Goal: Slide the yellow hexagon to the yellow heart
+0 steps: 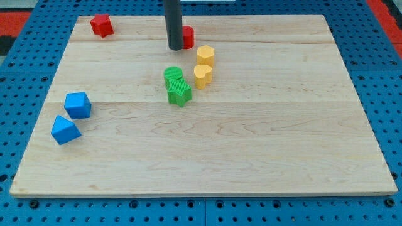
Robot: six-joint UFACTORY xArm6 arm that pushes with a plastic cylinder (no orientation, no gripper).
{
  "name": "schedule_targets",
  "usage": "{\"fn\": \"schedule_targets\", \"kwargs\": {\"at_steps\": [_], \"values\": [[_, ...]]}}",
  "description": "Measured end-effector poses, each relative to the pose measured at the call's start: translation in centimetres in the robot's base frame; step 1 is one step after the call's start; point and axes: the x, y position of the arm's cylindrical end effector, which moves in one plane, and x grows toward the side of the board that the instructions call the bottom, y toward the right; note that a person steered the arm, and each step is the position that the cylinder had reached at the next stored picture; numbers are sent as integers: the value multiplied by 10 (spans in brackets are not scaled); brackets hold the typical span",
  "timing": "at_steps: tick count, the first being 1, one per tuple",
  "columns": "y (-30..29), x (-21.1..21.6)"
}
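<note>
The yellow hexagon (205, 55) stands near the view's top centre on the wooden board. The yellow heart (202, 76) stands just below it, almost touching. My tip (174, 47) is the lower end of the dark rod, a little to the left of the yellow hexagon and slightly above it in the view. The rod hides part of a red block (188, 37) behind it.
A green cylinder (173, 76) and a green star (179, 93) sit together left of the yellow heart. A red star-like block (101, 25) is at the top left. Two blue blocks (78, 105) (65, 129) sit at the left edge.
</note>
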Motion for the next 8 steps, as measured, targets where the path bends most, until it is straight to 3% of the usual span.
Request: {"fn": "schedule_targets", "kwargs": {"at_steps": [3,6,8], "values": [[45,-50],[42,-41],[57,22]]}}
